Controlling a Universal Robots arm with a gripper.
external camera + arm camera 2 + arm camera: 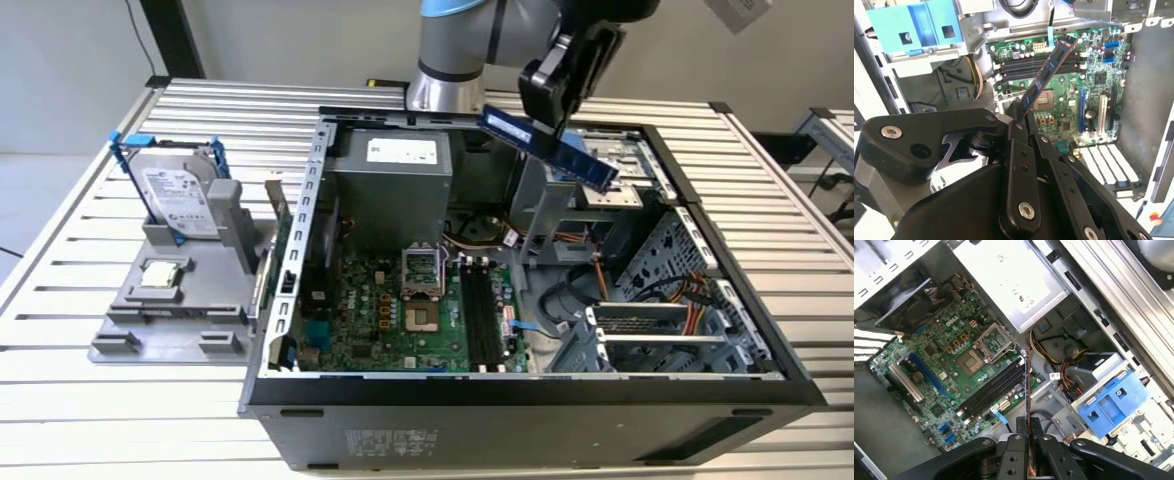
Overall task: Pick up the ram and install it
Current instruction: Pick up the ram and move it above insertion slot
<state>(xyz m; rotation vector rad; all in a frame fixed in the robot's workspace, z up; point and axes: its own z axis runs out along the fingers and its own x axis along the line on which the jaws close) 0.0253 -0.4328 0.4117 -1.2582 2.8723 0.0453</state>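
My gripper (545, 112) is shut on the ram (550, 148), a long dark blue strip with black chips. I hold it near its middle, tilted, in the air above the open computer case (534, 390), near its back. In the second wrist view the ram (1050, 67) sticks out slanted from my gripper (1020, 116) over the motherboard. The first wrist view shows the ram (1027, 385) edge-on, rising from my gripper (1028, 432). The long black memory slots (483, 310) lie well below the strip, apart from it; they also show in both wrist views (1021, 65) (993, 390).
A hard drive in a blue frame (174, 190) stands on a grey fixture at the exterior view's left. Inside the case are the power supply (396, 165), the CPU socket (420, 268), cables (601, 290) and a blue drive caddy (1109, 405).
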